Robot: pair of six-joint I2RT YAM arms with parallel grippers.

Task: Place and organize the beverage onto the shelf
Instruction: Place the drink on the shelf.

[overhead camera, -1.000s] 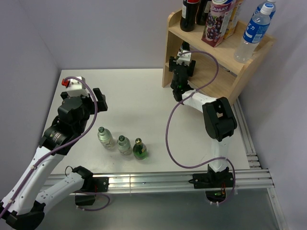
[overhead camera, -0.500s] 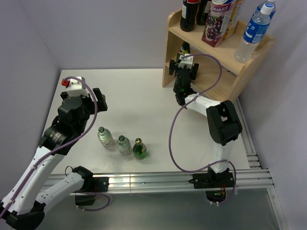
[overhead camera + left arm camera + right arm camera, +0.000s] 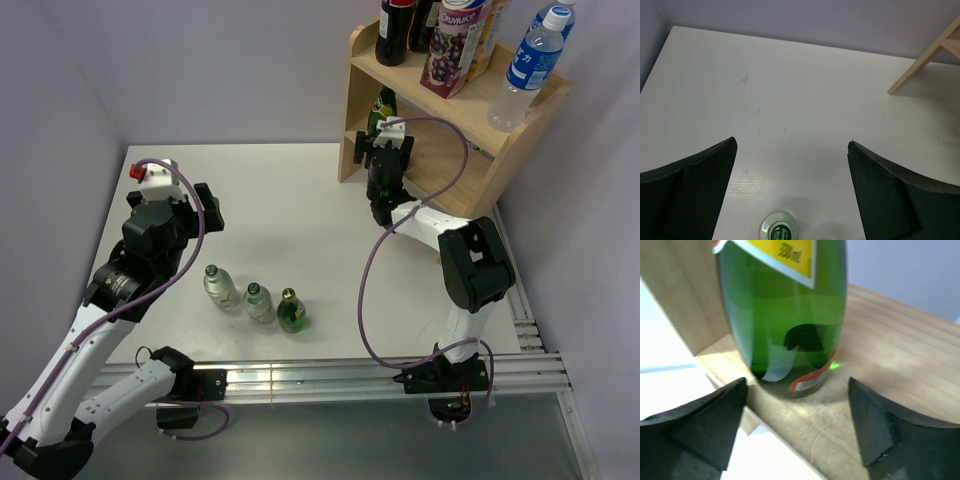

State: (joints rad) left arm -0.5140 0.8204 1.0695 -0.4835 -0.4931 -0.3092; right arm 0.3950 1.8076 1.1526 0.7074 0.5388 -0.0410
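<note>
Shelf (image 3: 356, 100) mostly stocked: green bottle (image 3: 785, 315) set, right gripper (image 3: 797, 405) and left gripper (image 3: 790, 160) gaping empty, three bottles (image 3: 259, 301) left on table (image 3: 290, 200).

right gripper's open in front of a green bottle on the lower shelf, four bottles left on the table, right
Only three bottles are left on the table, not four; the top external view shows it. The rest holds: right gripper open, green bottle on the lower shelf.

- We take this for a robotics lab test cell, though little beyond it shows.
- Plain lilac walls (image 3: 60, 90) box in a white table (image 3: 300, 200).
- Aluminium rails (image 3: 330, 375) carry the bolted arm bases (image 3: 440, 376).
</note>
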